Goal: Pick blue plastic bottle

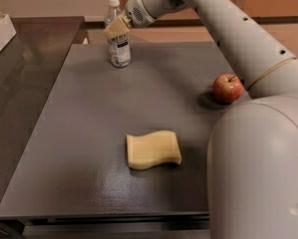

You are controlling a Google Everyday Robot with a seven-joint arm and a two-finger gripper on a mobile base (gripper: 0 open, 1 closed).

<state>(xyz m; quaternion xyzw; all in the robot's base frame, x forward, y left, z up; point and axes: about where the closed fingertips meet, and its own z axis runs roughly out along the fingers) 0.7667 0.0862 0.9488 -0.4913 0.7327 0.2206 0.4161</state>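
The blue plastic bottle [119, 51] stands upright at the far left of the dark grey table [78, 133]. It is clear and bluish, with a white cap and a white, black and pale-blue label. My gripper [116, 28] is at the bottle's upper part, just below the cap, and covers part of its shoulder. The arm reaches in from the upper right. The bottle's base rests on the table.
A red apple [227, 87] sits at the right side of the table, next to my arm's large white body [258, 173]. A pale yellow wavy sponge [153, 150] lies in the middle front. A darker counter [19, 78] adjoins on the left.
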